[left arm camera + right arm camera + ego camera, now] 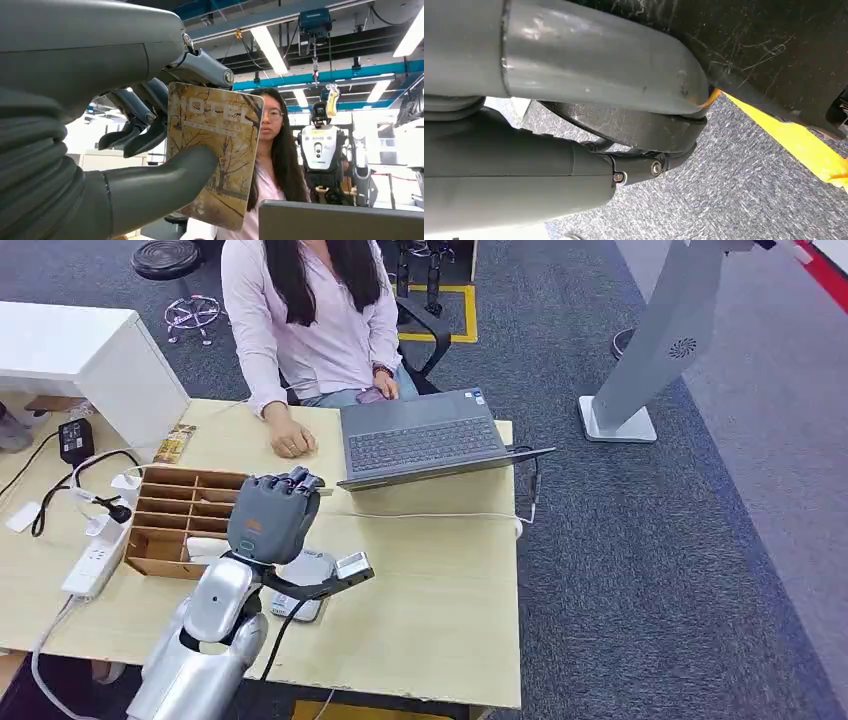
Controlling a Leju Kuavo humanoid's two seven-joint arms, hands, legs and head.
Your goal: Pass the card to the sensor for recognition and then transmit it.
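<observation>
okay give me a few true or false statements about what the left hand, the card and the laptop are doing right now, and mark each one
1. The left hand holds a card. True.
2. The card is plain white. False: it carries a brownish picture of trees and the word HOTEL.
3. The laptop on the table is closed. False: it lies open, keyboard showing.
4. A person sits behind the table with a hand resting on it. True.
5. The wooden organizer sits on the floor. False: it sits on the table, beside the power strip.
</observation>
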